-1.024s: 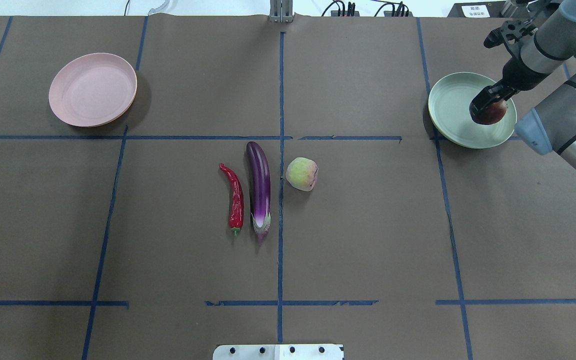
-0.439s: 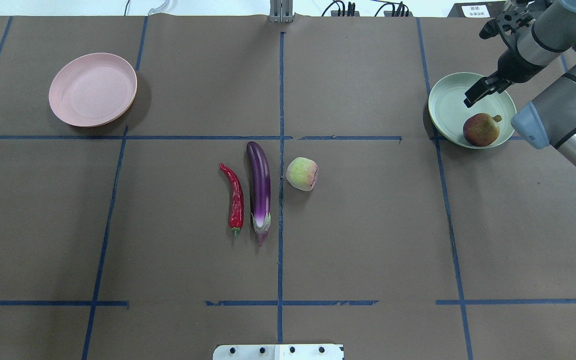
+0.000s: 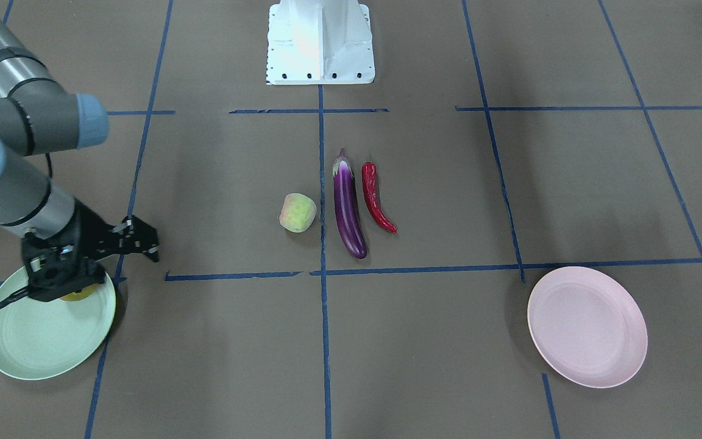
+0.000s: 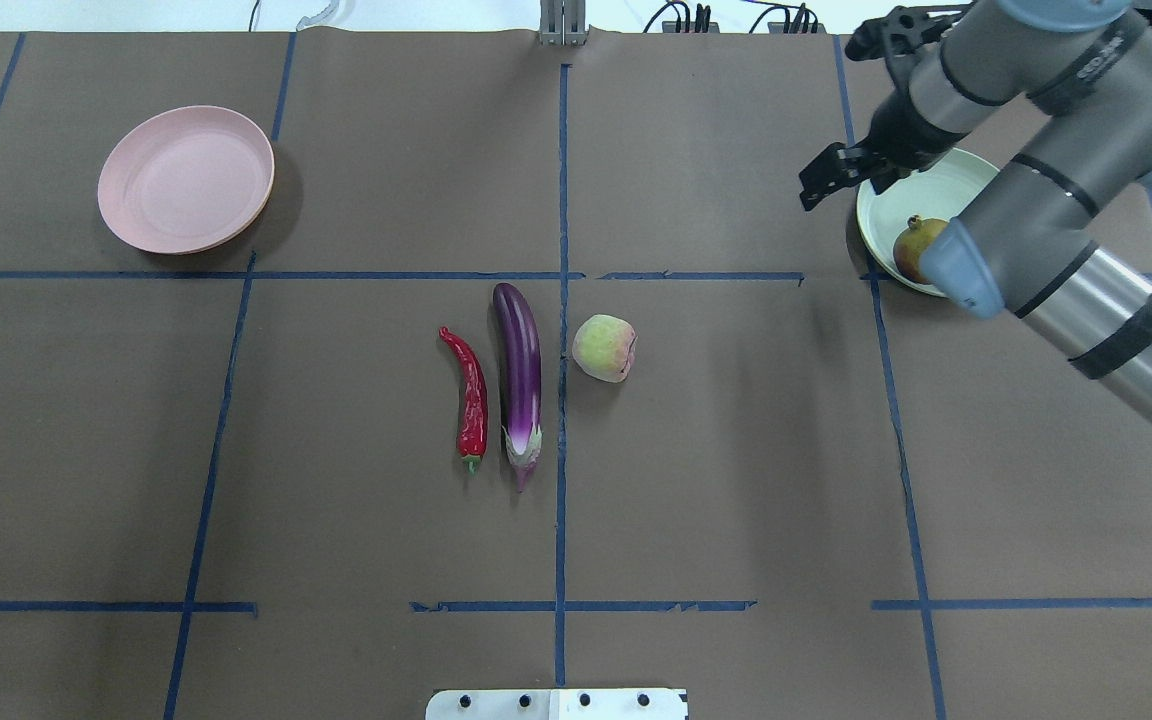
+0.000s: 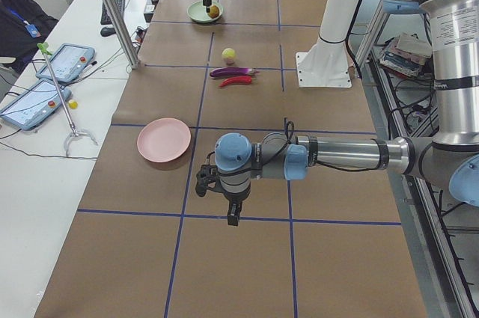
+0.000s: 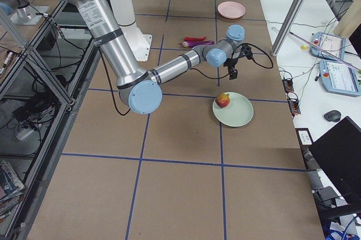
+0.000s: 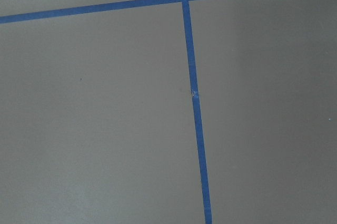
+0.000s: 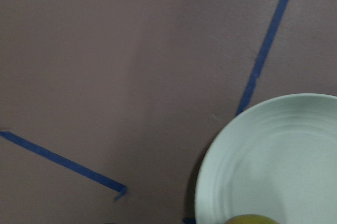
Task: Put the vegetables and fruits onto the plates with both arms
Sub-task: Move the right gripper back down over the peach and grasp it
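Hovering beside mint green plate [image 4: 928, 198], my right gripper [image 4: 824, 183] gaped empty; red-and-yellow fruit [image 4: 908, 250] near rim might roll if nudged.

The overhead view looks down from behind the white base [image 4: 556, 703], the front-facing one from opposite; both share the eggplant [image 4: 519, 380] and pink plate [image 4: 186, 180]. The side views look along the table [image 5: 247, 138] from its ends, farther off. The wrist cameras face down, close above it, the right catching the mint green plate [image 8: 279, 155].
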